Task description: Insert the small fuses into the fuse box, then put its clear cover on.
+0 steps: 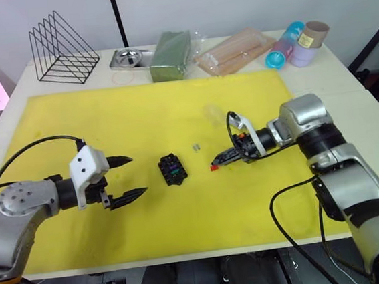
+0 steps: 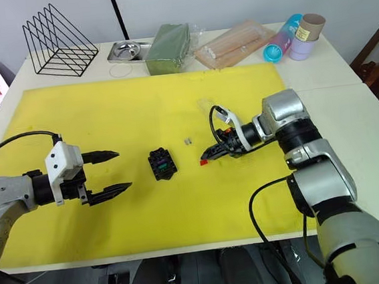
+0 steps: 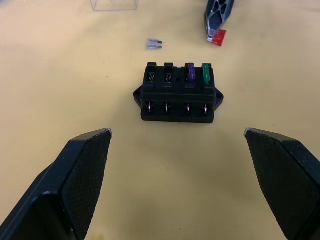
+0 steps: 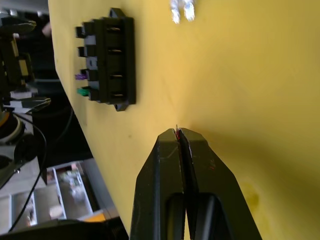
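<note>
The fuse box (image 3: 178,93) is a small black block lying near the middle of the yellow mat (image 1: 140,120) on the desk (image 1: 376,124). It has a row of four slots; the purple fuse (image 3: 190,73) and the green fuse (image 3: 205,73) stand side by side in two of them, and the other two slots are empty. Just to its right, the right gripper (image 1: 219,161) has its fingers pinched shut on the red fuse (image 1: 213,168), low over the mat. The greyish-tan fuse (image 1: 195,147) lies loose on the mat just beyond the box. The clear cover (image 3: 114,4) sits farther back. The left gripper (image 1: 127,178) hovers left of the box, fingers spread wide and holding nothing.
</note>
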Tool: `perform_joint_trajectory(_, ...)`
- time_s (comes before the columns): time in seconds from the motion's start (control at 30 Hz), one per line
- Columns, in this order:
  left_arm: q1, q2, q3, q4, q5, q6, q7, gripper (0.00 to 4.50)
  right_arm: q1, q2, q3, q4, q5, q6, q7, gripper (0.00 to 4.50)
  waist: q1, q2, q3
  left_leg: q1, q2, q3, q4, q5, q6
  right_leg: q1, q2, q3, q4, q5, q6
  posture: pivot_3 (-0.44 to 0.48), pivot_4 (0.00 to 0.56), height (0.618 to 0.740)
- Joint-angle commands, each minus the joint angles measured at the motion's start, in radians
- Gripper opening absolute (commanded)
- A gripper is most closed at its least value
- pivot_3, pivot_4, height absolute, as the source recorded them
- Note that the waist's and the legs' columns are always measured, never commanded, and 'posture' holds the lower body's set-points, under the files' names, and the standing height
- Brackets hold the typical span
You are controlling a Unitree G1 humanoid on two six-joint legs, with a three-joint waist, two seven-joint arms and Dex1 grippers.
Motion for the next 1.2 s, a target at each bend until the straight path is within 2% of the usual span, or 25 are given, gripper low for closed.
perform_joint_trajectory(0.03, -0.002, -0.002, 0.017, -0.021, -0.01, -0.011, 0.003, 4.5, 0.047, 0.013, -0.148, -0.077, 0.138, 0.013, -0.201, 0.05, 0.0, 0.0, 0.0, 0.0, 0.0, 0.0, 0.0, 0.0, 0.0, 0.0, 0.0, 0.0, 0.0, 0.0, 0.0, 0.0, 0.15, 0.74)
perform_joint_trajectory(0.27, -0.022, -0.008, 0.001, -0.015, -0.012, -0.008, -0.002, 4.5, 0.21, 0.144, -0.451, -0.249, 0.515, 0.013, -0.774, 0.05, -0.002, -0.001, 0.0, 0.0, 0.0, 0.0, 0.0, 0.0, 0.0, 0.001, 0.001, 0.0, 0.0, 0.0, 0.0, 0.0, 0.15, 0.74)
perform_joint_trajectory(0.47, -0.023, -0.007, -0.001, -0.014, -0.013, -0.008, -0.008, 4.5, 0.366, 0.19, -0.504, -0.421, 0.935, 0.013, -1.205, 0.05, -0.002, -0.001, 0.0, 0.0, 0.001, -0.001, -0.001, 0.0, 0.0, 0.001, 0.002, 0.001, 0.0, 0.0, 0.0, 0.0, 0.15, 0.74)
perform_joint_trajectory(0.57, -0.022, -0.007, -0.001, -0.013, -0.014, -0.008, -0.012, 4.5, 0.414, 0.185, -0.479, -0.47, 1.127, -0.018, -1.38, 0.05, -0.002, -0.001, 0.0, 0.0, 0.001, -0.001, -0.001, 0.0, 0.0, 0.001, 0.002, 0.001, 0.0, 0.0, 0.0, 0.0, 0.15, 0.74)
perform_joint_trajectory(0.73, -0.031, -0.009, -0.009, -0.007, -0.012, -0.01, -0.014, 4.5, 0.504, 0.065, -0.28, -0.553, 1.479, -0.252, -1.652, 0.05, -0.002, -0.001, 0.0, 0.0, 0.001, -0.001, -0.001, 0.0, 0.0, 0.001, 0.002, 0.001, -0.001, -0.001, 0.0, 0.0, 0.15, 0.74)
perform_joint_trajectory(0.9, -0.025, -0.011, -0.007, -0.009, -0.012, -0.011, -0.013, 4.5, 0.523, 0.016, -0.202, -0.605, 1.518, -0.347, -1.674, 0.05, -0.003, -0.001, 0.0, 0.0, 0.001, 0.0, 0.0, 0.0, 0.0, 0.001, 0.002, 0.002, -0.001, 0.0, 0.0, 0.0, 0.15, 0.74)
perform_joint_trajectory(1.17, -0.012, -0.018, -0.003, -0.012, -0.009, -0.013, -0.009, 4.5, 0.515, -0.042, -0.156, -0.611, 1.518, -0.386, -1.647, 0.05, 0.0, -0.001, 0.0, 0.0, 0.002, 0.0, 0.0, 0.0, 0.0, 0.001, 0.002, 0.002, -0.002, -0.001, 0.0, 0.0, 0.15, 0.74)
perform_joint_trajectory(1.2, -0.011, -0.018, -0.003, -0.011, -0.008, -0.015, -0.01, 4.5, 0.506, -0.061, -0.151, -0.606, 1.518, -0.378, -1.631, 0.45, 0.0, -0.001, 0.0, 0.0, 0.002, 0.0, 0.0, 0.0, 0.0, 0.001, 0.002, 0.002, -0.002, -0.001, 0.0, 0.0, 0.15, 0.74)
